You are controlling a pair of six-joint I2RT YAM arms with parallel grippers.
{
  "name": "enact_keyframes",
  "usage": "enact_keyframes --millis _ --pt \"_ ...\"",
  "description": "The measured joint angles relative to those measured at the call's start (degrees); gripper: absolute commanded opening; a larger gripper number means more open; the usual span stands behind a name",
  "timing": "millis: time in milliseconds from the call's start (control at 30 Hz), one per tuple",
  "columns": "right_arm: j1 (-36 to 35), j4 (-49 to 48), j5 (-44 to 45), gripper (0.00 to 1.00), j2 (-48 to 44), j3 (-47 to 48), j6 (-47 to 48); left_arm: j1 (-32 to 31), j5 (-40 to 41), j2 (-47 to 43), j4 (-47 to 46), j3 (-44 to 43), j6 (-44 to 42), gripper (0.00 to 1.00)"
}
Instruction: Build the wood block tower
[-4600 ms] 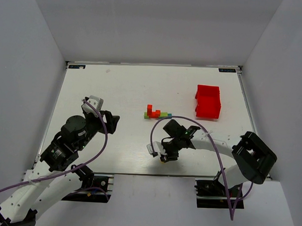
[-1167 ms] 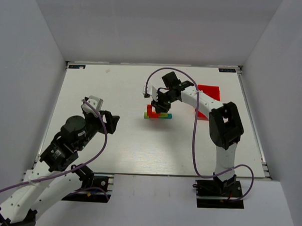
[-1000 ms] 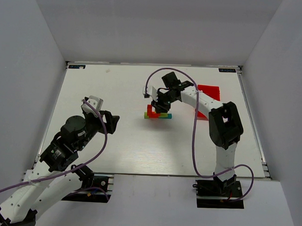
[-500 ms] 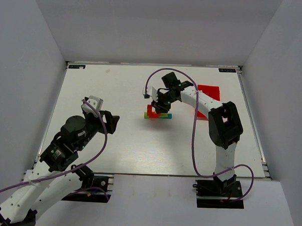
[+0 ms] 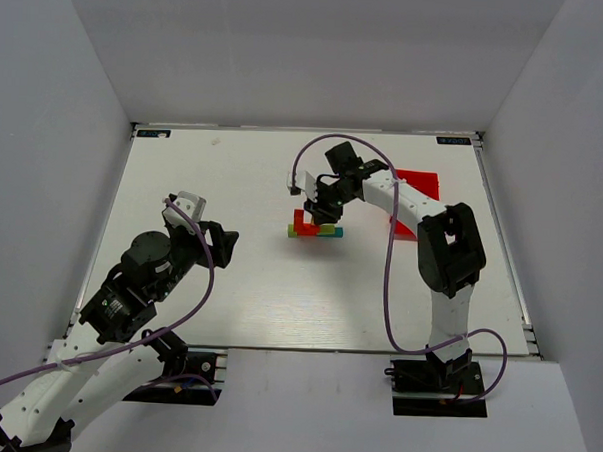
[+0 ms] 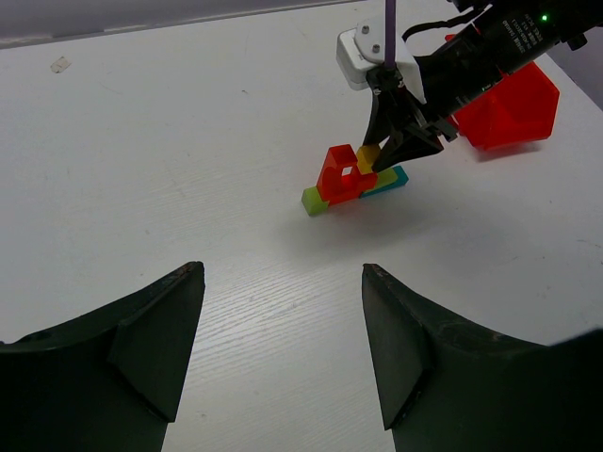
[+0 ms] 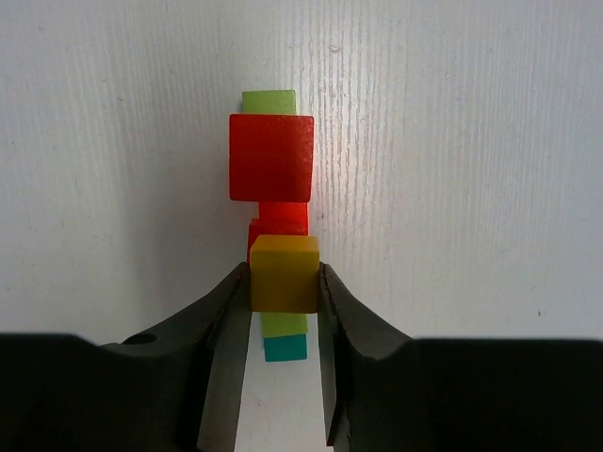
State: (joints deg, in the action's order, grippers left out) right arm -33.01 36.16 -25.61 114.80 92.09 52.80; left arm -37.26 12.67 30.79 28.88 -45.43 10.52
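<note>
A small block tower (image 5: 314,228) stands mid-table: a green bar and a teal block at the bottom, red blocks stacked on top. In the right wrist view my right gripper (image 7: 284,287) is shut on a yellow cube (image 7: 284,273) and holds it just above the lower blocks, next to the red blocks (image 7: 271,157). The green block (image 7: 284,323) and teal block (image 7: 285,347) show below the cube. In the left wrist view the tower (image 6: 350,179) sits far ahead, with the right gripper (image 6: 391,155) over it. My left gripper (image 6: 283,344) is open and empty, well back at the near left.
A red plastic bin (image 5: 420,196) stands at the right behind the right arm, also in the left wrist view (image 6: 509,105). White walls enclose the table on three sides.
The right arm swung from the near edge out to the tower carrying the yellow cube. Over the last second it has barely moved. The left arm has not moved.
</note>
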Motion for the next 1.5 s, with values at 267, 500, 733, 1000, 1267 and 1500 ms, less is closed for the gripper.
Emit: enact_keyframes --millis 267,500,733,1000,1267,1500 --pt "0.1 0.4 -0.3 0.00 0.2 0.2 0.4 0.0 0.0 0.0 0.0 0.0 0.0 0.78" --pt "0.1 1.1 -0.4 0.00 0.9 0.8 0.6 0.0 0.0 0.0 0.0 0.0 0.0 0.78" --pt "0.1 1.2 -0.5 0.01 1.0 1.1 0.6 0.0 0.0 0.0 0.0 0.0 0.0 0.78" --pt "0.1 1.4 -0.6 0.02 1.3 1.2 0.6 0.0 0.0 0.0 0.0 0.0 0.0 0.78" --pt "0.1 1.5 -1.2 0.05 1.6 1.5 0.6 0.0 0.0 0.0 0.0 0.0 0.0 0.78" --pt "0.1 1.5 -1.4 0.18 1.8 1.6 0.6 0.0 0.0 0.0 0.0 0.0 0.0 0.78"
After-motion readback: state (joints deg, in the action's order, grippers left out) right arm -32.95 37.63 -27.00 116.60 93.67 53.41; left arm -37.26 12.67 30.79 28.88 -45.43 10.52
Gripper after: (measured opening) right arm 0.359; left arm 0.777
